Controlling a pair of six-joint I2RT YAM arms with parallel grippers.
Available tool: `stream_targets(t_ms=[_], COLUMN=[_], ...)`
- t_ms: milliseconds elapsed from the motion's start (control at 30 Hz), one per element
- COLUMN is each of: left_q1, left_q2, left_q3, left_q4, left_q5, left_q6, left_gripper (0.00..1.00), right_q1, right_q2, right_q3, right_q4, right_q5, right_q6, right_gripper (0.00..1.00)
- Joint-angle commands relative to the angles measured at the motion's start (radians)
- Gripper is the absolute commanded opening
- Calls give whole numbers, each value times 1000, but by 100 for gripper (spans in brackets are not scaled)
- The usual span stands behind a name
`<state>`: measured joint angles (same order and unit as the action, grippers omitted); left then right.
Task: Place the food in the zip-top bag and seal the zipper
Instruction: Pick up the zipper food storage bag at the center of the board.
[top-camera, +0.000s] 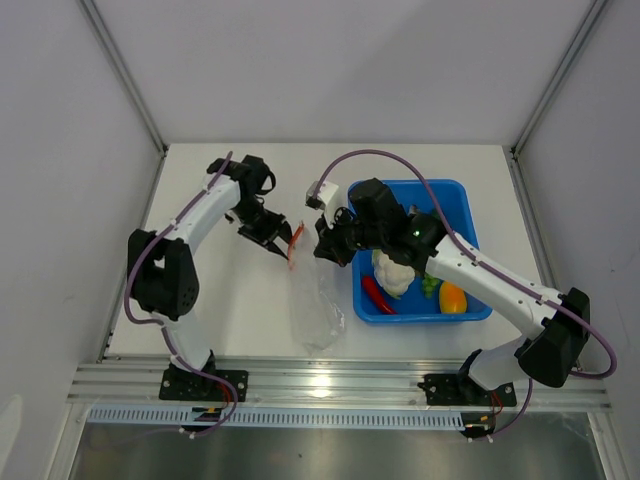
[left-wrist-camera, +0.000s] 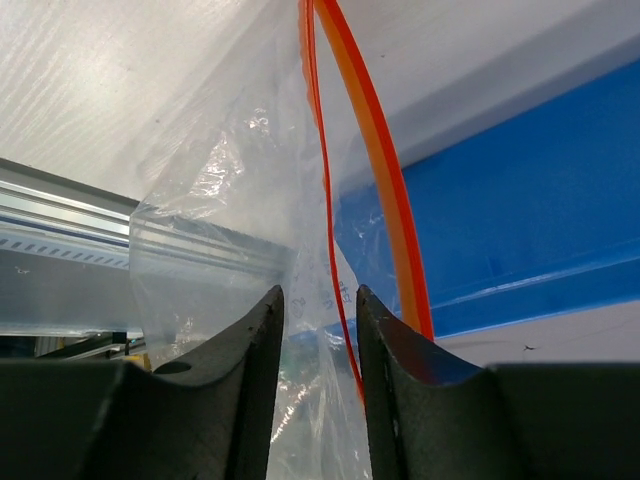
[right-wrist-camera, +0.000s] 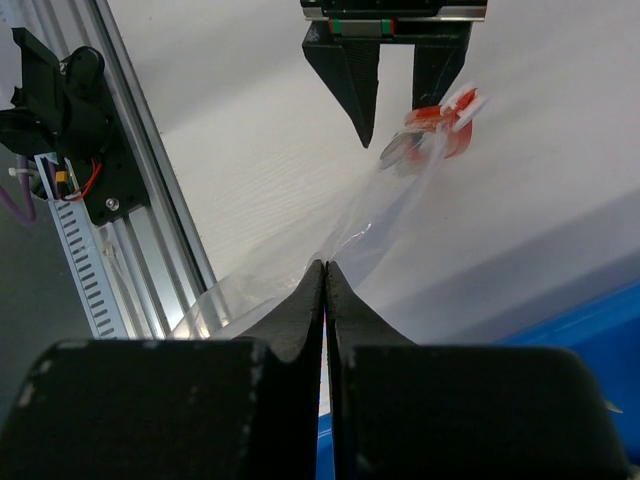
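Two end effectors (left-wrist-camera: 318, 292) (right-wrist-camera: 325, 265) at bag (top-camera: 315, 300) edge

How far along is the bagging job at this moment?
Done: nothing yet; the zip-top bag looks empty. In hand: the right gripper is shut on the bag's edge, and the left gripper straddles the film beside the zipper, jaws open. Left: the cauliflower, chili, grapes and pepper lie in the blue tray, so all loading and the sealing remain.

The zip-top bag (top-camera: 315, 305) is made of clear, crinkled, glossy plastic film; the zipper (left-wrist-camera: 385, 180), of smooth orange plastic; the tray (left-wrist-camera: 520, 230), of smooth blue plastic.
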<state>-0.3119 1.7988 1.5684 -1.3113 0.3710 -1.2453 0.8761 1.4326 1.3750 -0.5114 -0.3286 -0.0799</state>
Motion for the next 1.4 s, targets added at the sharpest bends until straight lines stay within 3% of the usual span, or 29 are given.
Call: stream_targets(t_ms=[0, 167, 333, 500, 567, 667, 833, 967, 1000, 1033, 1233, 1367], left_q1=[-18, -30, -30, -30, -38, -44, -62, -102, -110, -121, -237, -338], left_q2=[10, 16, 11, -13, -19, -53, -170, -197, -200, -200, -223, -292], left_q3=[-16, -42, -34, 36, 131, 189, 93, 91, 108, 120, 174, 118], left_q4=[14, 49, 72, 141, 156, 164, 362, 350, 353, 343, 296, 274], left_q5=[20, 43, 49, 19, -52, -136, -124, -164, -170, -188, -316, -472], left_q6=[23, 20, 33, 98, 185, 272, 447, 535, 556, 579, 745, 771], left_gripper=[37, 33, 3, 0, 1, 1, 1, 1, 1, 1, 1, 1], right_q1=[8, 9, 9, 9, 9, 9, 9, 4, 3, 1, -72, -114], right_q2=[5, 5, 0, 3, 6, -15, -54, -70, -77, -81, -34, 32], right_q3=[49, 49, 49, 76, 104, 114, 137, 191, 208, 213, 278, 346], right_q4=[13, 13, 7, -41, -62, -99, -159, -217, -229, -234, -291, -401], right_q5=[13, 19, 34, 100, 140, 195, 221, 250, 269, 289, 232, 215], right_q6=[-12, -9, -8, 9, 25, 41, 75, 152, 202, 231, 446, 509], right_gripper=[0, 0, 0, 1, 16, 21, 43, 64, 91, 99, 100, 99])
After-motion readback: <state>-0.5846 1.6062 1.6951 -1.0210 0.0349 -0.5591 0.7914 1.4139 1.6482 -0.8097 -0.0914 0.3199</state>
